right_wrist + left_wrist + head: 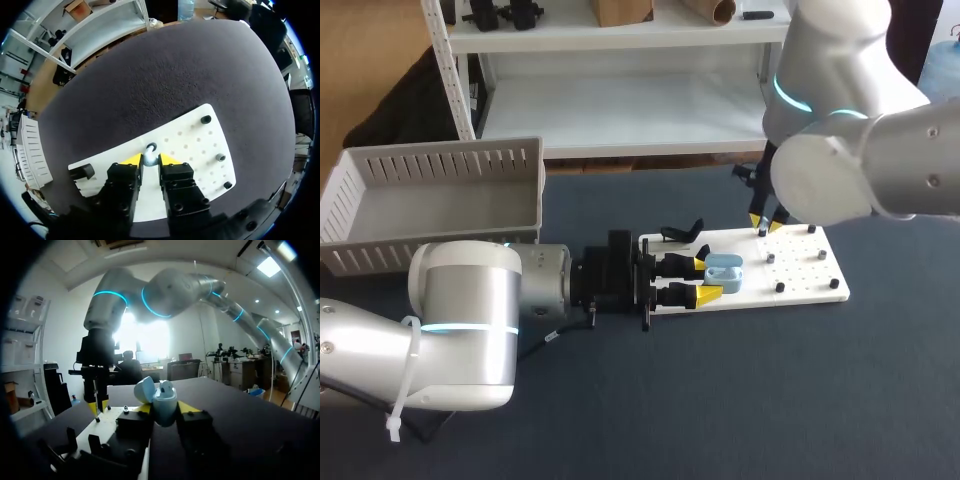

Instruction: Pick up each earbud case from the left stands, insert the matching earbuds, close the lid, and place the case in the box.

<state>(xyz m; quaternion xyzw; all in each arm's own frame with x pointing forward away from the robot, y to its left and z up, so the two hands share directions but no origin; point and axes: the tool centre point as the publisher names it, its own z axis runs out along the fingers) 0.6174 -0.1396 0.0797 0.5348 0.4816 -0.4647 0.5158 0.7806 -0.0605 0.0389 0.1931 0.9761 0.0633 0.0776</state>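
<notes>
The left arm lies low across the near left of the dark table (pixel 770 400), and the left gripper (pixel 710 279) reaches over the left edge of the white pegboard (pixel 800 275). Its yellow tips are closed part way on the light blue earbud case (pixel 724 270), one against each side. The left wrist view shows the case (pixel 164 399) upright with its lid hinged open. A black stand (pixel 682 233) sits just beyond it at the board's far left corner, and short black pegs (pixel 779 287) dot the right half. At the board's far edge the right gripper (pixel 767 228) points straight down. In its own wrist view the tips are drawn close together on a small pale earbud (pixel 149 159), which sits over a socket in the board. The grey slatted box (pixel 440 195) lies at the table's far left, well apart from the board. The case is probably light, hard, glossy plastic, so it may slip or twist under a loose pinch. The present grip on its lower body looks sound, since it leaves the lid and cavity free. The earbud is tiny, smooth and rounded, and so likely to pop out sideways. A gentle pinch across its body suits it better than one on the stem. Room is tight between the two grippers over the board. The pegs and the black stand are what a finger could catch. The table right of and nearer than the board is bare cloth, and the way to the box runs over the left arm's side.
</notes>
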